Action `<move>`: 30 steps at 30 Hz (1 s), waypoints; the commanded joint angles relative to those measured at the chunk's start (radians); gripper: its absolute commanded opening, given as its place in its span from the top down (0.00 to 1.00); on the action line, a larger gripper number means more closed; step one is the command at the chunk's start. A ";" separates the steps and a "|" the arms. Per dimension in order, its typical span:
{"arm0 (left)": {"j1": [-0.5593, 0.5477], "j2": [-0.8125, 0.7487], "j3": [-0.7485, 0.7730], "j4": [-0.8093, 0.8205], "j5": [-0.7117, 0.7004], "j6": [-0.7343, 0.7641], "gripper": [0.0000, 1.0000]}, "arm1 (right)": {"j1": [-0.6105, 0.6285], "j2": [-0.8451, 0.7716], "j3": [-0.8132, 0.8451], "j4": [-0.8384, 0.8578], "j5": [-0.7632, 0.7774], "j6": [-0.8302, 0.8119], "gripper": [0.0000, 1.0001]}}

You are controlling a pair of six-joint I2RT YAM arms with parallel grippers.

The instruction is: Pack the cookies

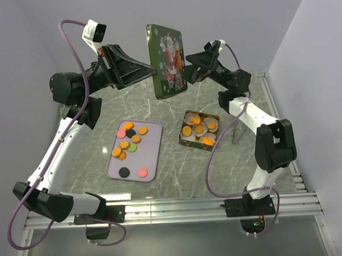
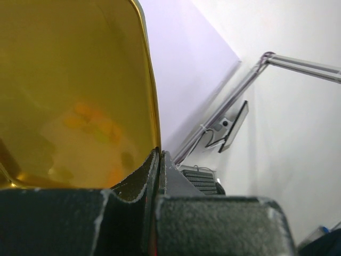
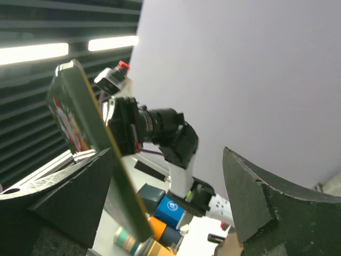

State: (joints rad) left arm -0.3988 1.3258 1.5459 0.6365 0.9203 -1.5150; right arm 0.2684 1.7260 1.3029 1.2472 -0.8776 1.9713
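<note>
Overhead view of two robot arms meeting in mid-air above a grey marble surface [image 1: 178,173]. Between them a green lid [image 1: 167,61] with a Santa picture stands on edge, well above everything else.

The left fingers [image 1: 140,70] are clamped together on the lid's left edge. The left wrist view shows both pads pressed on the rim [image 2: 133,186], with the lid's golden inside [image 2: 74,80] filling the upper left of the picture. The right fingers [image 1: 190,73] are spread wide at the lid's opposite edge. In the right wrist view the lid [image 3: 80,117] sits inside the gap close against one finger [image 3: 74,192], while the other finger [image 3: 256,197] stands well apart. Whether the near finger touches the lid cannot be told.

Below, an open tin [image 1: 190,145] holds orange cookies [image 1: 187,130] in white paper cups [image 1: 210,124]. More cookies [image 1: 129,142], orange, pink, black and green, lie loose on a lilac tray [image 1: 151,157] beside the tin.

This looks like a two-armed regrasp of the lid. To do it well, the right fingers should centre on the rim and close fully before the left ones let go, keeping the lid upright. With cookies unpacked on the tray, closing the tin seems premature.
</note>
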 commanded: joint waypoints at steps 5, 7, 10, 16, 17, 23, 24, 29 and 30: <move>0.023 0.041 -0.023 0.305 0.011 -0.188 1.00 | 0.046 0.037 0.174 0.422 0.081 0.307 0.15; 0.023 0.046 -0.020 0.290 0.018 -0.175 1.00 | 0.049 0.034 0.193 0.435 0.091 0.317 0.17; 0.023 0.055 -0.023 0.296 0.015 -0.175 1.00 | 0.048 0.023 0.184 0.478 0.141 0.357 0.19; 0.037 0.047 -0.040 0.312 -0.020 -0.178 1.00 | 0.046 -0.003 0.162 0.515 0.207 0.386 0.21; 0.038 0.047 -0.040 0.315 -0.023 -0.180 1.00 | 0.048 -0.006 0.168 0.515 0.201 0.389 0.22; 0.040 0.070 -0.079 0.408 -0.043 -0.240 1.00 | 0.058 -0.003 0.240 0.515 0.126 0.420 0.24; 0.040 0.073 -0.082 0.419 -0.052 -0.247 1.00 | 0.061 -0.003 0.252 0.515 0.115 0.426 0.25; 0.040 0.108 -0.092 0.486 -0.047 -0.298 1.00 | 0.063 -0.006 0.260 0.517 0.072 0.463 0.28; 0.040 0.111 -0.092 0.488 -0.046 -0.298 1.00 | 0.063 -0.012 0.263 0.515 0.062 0.465 0.29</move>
State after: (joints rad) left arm -0.3611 1.4326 1.4548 1.0206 0.8978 -1.7805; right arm 0.3237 1.7588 1.5208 1.3018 -0.7704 1.9991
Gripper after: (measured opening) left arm 0.040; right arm 0.716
